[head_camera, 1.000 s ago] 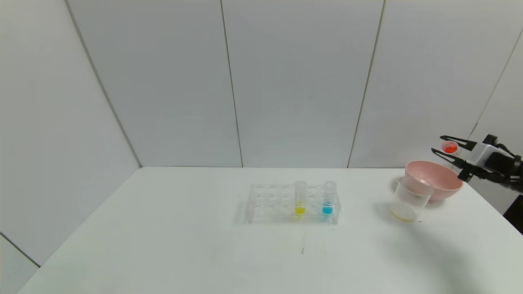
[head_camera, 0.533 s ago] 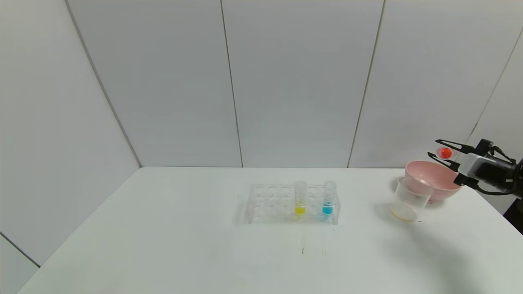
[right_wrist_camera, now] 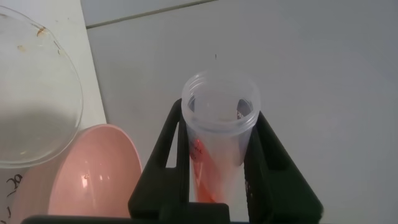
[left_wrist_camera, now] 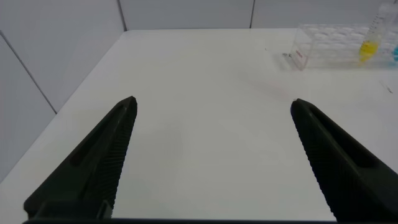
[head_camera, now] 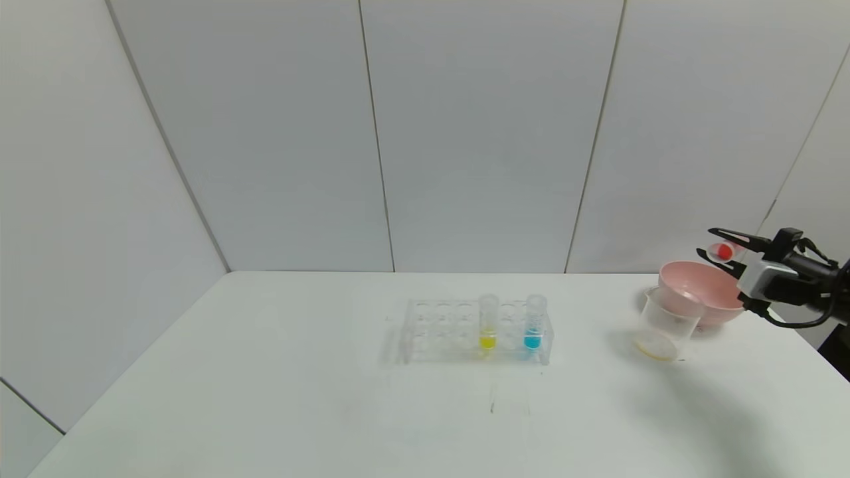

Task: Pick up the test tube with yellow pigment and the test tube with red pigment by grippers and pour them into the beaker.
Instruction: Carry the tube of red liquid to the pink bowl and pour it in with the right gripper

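My right gripper [head_camera: 721,251] is shut on the test tube with red pigment [head_camera: 723,251], held above the far rim of the pink bowl, right of the beaker [head_camera: 666,323]. In the right wrist view the tube [right_wrist_camera: 219,140] lies between the fingers [right_wrist_camera: 168,146] with its open mouth facing the camera and red liquid streaked along its wall. The beaker's rim [right_wrist_camera: 73,81] shows there too. The test tube with yellow pigment [head_camera: 488,322] stands in the clear rack [head_camera: 438,332]. My left gripper [left_wrist_camera: 212,106] is open and empty over the table's left side, out of the head view.
A tube with blue liquid [head_camera: 534,323] stands in the rack right of the yellow one. The pink bowl [head_camera: 690,282] sits just behind and right of the beaker, near the table's right edge. The beaker holds a thin yellowish layer at its bottom.
My right gripper has dropped slightly and rotated, tipping the red tube; its red tip shifted left, toward the beaker side.
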